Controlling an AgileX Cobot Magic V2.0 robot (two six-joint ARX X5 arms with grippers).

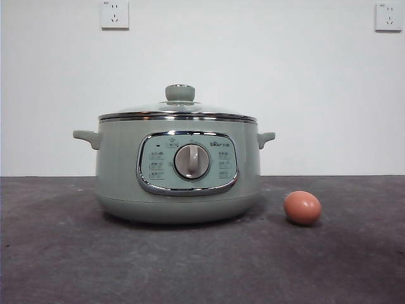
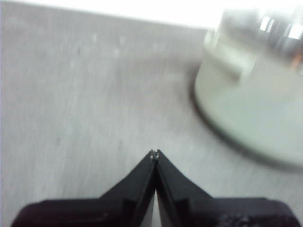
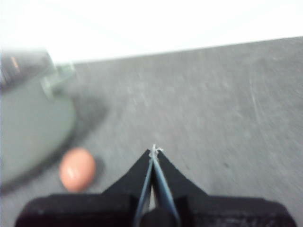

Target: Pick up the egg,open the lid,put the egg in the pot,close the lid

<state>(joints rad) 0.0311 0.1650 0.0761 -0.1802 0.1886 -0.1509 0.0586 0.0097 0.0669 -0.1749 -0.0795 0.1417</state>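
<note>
The sage-green pot [image 1: 120,171] stands on the dark table in the front view, with the glass lid [image 1: 177,109] shut on it and its green knob [image 1: 180,92] on top. The brown-orange egg [image 1: 302,207] lies on the table to the right of the pot. My right gripper [image 3: 154,150] is shut and empty, above the table, apart from the egg [image 3: 77,169] and the pot [image 3: 28,118]. My left gripper [image 2: 155,153] is shut and empty, above the table beside the pot [image 2: 251,109]. Neither arm shows in the front view.
A pale wall with two sockets [image 1: 114,14] stands behind the table. The dark grey table [image 1: 190,266] stretches in front of the pot and to both sides.
</note>
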